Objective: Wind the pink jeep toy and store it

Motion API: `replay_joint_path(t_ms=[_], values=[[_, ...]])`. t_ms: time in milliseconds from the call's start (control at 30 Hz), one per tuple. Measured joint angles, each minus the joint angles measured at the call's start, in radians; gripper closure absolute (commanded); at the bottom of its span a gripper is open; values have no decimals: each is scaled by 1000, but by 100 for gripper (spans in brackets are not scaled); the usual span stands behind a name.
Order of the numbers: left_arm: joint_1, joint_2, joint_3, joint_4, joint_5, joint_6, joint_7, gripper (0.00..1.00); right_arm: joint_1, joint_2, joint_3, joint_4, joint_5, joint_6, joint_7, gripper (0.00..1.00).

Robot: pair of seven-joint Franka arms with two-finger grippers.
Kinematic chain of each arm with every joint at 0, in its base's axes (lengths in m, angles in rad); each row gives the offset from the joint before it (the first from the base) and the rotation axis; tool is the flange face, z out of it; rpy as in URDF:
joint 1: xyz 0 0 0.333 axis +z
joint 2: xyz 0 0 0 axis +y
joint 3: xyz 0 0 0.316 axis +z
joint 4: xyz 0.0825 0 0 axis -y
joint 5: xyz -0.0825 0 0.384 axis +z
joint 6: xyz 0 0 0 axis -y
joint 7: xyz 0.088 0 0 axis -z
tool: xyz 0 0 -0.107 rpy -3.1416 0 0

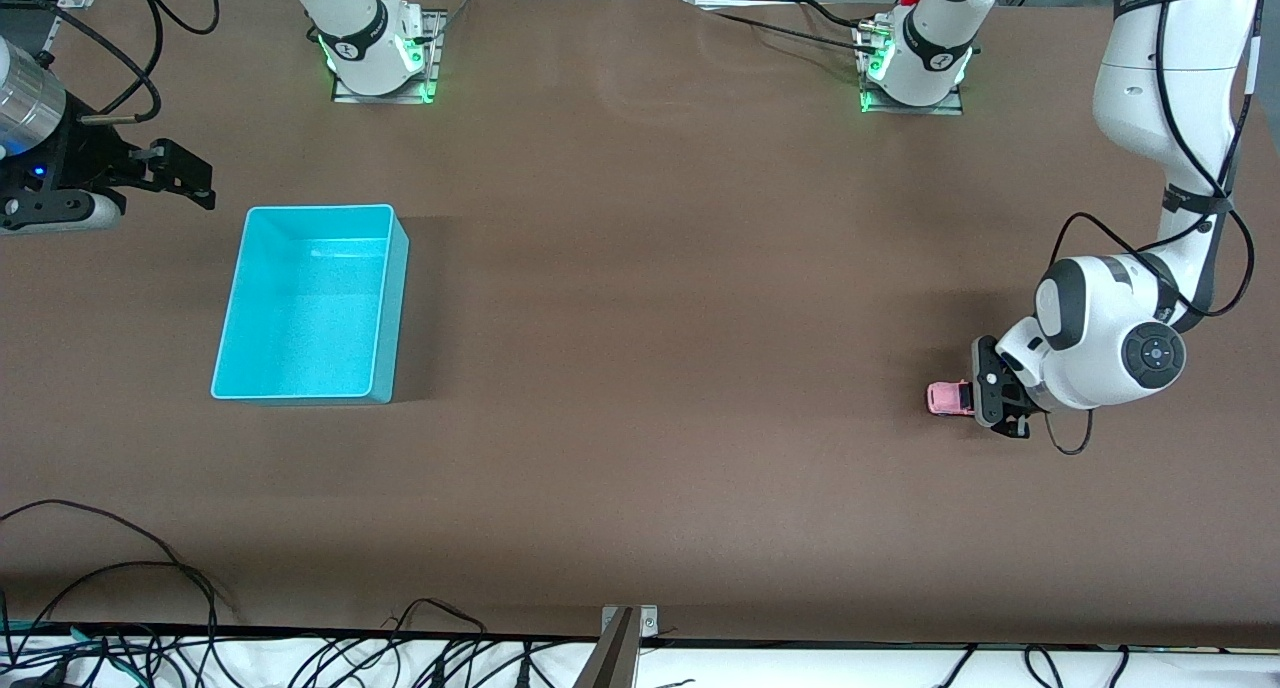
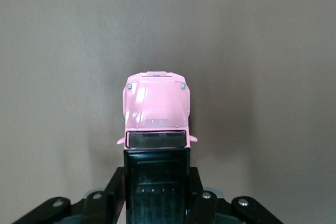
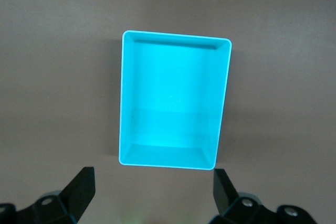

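Note:
The pink jeep toy is at the left arm's end of the brown table, its black roof between the fingers of my left gripper. In the left wrist view the pink hood pokes out past my left gripper, whose black fingers press against the rear sides of the jeep. My right gripper hangs open and holds nothing, over the table beside the cyan bin, toward the right arm's end. In the right wrist view the bin lies ahead of my right gripper.
The cyan bin has nothing in it. Both arm bases stand along the table edge farthest from the front camera. Black cables trail over the edge nearest that camera.

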Motion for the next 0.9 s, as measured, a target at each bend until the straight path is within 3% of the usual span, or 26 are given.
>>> replay_joint_path(t_ms=[401,901], values=[[132,4,1,1,0,9,15,85,0,0,-2,0,0,0,0,0],[286,14,-1,11,0,51,185,85,0,0,-3,0,0,0,0,0]])
